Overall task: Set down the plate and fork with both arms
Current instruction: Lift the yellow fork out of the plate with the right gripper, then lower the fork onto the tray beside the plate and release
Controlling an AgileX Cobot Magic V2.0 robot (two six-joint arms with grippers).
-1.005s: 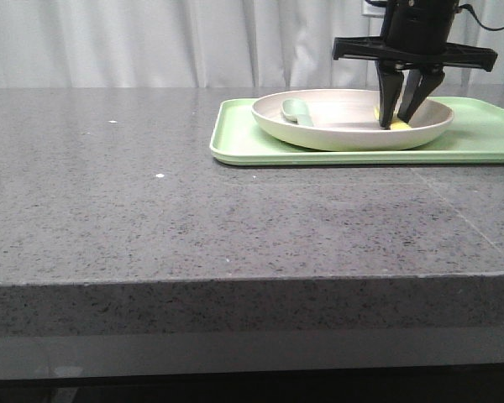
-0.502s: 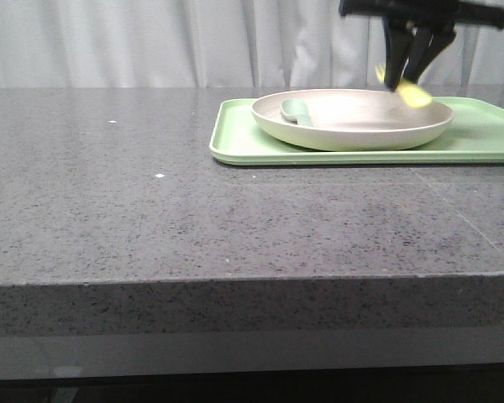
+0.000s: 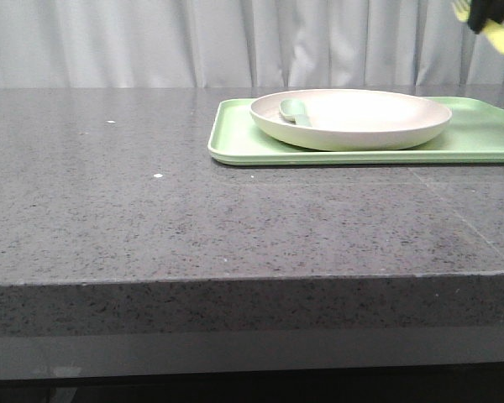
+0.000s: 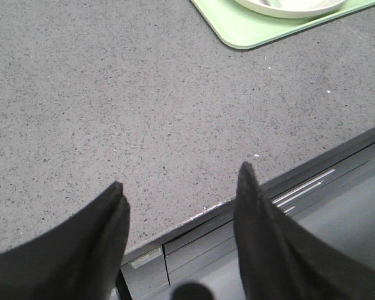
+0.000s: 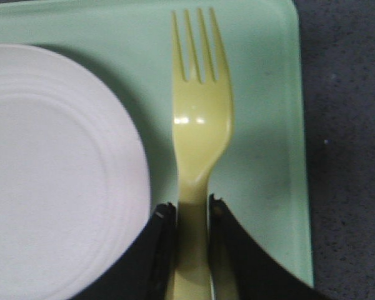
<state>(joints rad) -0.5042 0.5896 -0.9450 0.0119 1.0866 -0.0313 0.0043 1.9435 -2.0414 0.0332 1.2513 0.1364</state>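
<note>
The black right gripper [image 5: 192,215] has risen from the dish to the front view's top right corner, its fingers clamped on the handle of the slim pale-yellow plastic fork [image 5: 199,150], tines pointing away from it. Below the fork lies the rectangular light-green tray [image 5: 269,125], holding the round cream-beige plate [image 3: 350,117] with a grey-green spoon [image 3: 296,111]. The left gripper [image 4: 180,206] hangs open over the speckled grey stone table [image 4: 112,106] edge.

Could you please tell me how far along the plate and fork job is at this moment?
Done: the fork is off the plate, gripped by its handle in the right gripper above the tray. Left: the plate, holding a spoon, sits on the tray; the left gripper hangs open, empty.
</note>
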